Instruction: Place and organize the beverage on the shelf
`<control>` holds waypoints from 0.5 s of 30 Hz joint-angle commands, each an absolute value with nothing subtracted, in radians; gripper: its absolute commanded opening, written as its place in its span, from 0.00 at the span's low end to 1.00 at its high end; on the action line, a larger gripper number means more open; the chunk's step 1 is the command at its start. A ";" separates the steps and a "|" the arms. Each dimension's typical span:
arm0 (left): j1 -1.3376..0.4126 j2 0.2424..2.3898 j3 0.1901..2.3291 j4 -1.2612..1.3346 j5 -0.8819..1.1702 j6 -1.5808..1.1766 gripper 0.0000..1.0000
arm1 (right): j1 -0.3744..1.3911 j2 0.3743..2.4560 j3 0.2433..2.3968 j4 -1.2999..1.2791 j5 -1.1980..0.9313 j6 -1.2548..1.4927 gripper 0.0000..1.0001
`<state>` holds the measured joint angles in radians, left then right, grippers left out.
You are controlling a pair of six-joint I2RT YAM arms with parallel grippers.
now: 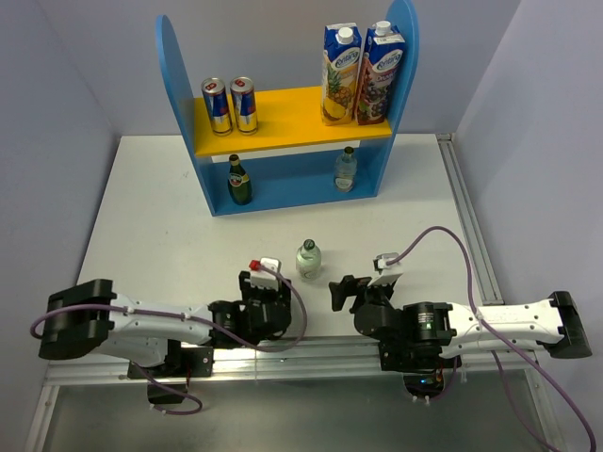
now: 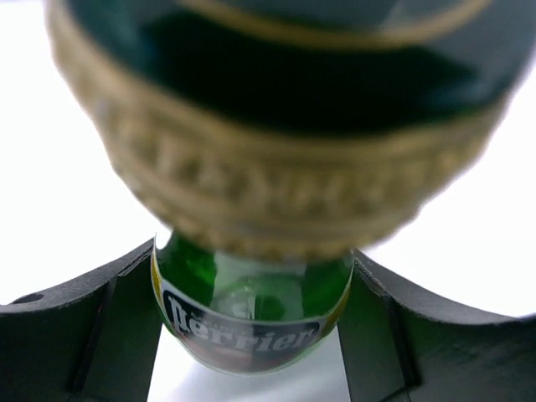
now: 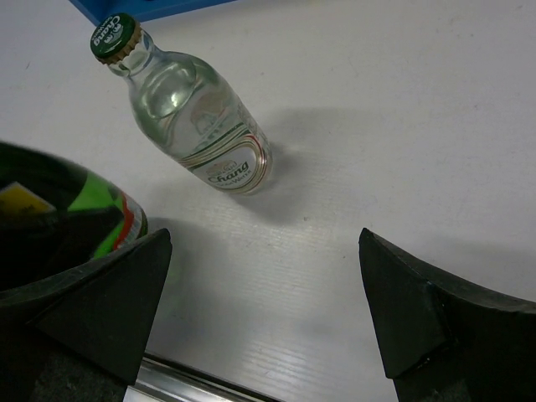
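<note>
Gripping green bottle (image 2: 251, 335) in my part-closed left claw (image 2: 255, 289); shelf (image 1: 292, 118) well ahead; right claw (image 3: 264, 243) wide open, empty.

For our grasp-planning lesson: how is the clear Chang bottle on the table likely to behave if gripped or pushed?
The Chang bottle looks like smooth glass, so it is probably slippery and breakable. Tall on a narrow base, it may tip if nudged high, then roll.

A robot lab's test booth: a white table (image 1: 160, 217) boxed in by plain pale walls (image 1: 57, 113), a metal rail (image 1: 466, 217) along its edge, a left arm (image 1: 151, 325) and right arm (image 1: 490, 320) bolted on, and a mock shelf (image 1: 292, 118).
</note>
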<state>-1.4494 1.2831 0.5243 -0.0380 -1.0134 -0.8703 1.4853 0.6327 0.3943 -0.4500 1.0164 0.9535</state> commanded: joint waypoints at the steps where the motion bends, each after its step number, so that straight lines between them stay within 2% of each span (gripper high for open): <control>1: -1.349 1.145 0.563 0.153 -1.010 -0.642 0.00 | 1.497 0.609 0.402 -0.437 1.069 0.962 1.00; 7: -1.077 1.100 0.606 0.290 -0.816 -0.431 0.00 | 1.499 0.591 0.394 -0.433 1.071 0.957 1.00; 11: -0.903 1.187 0.673 0.363 -0.706 -0.359 0.00 | 1.500 0.583 0.393 -0.434 1.071 0.960 1.00; 15: -0.801 1.317 0.764 0.417 -0.624 -0.322 0.00 | 1.502 0.575 0.391 -0.436 1.072 0.963 1.00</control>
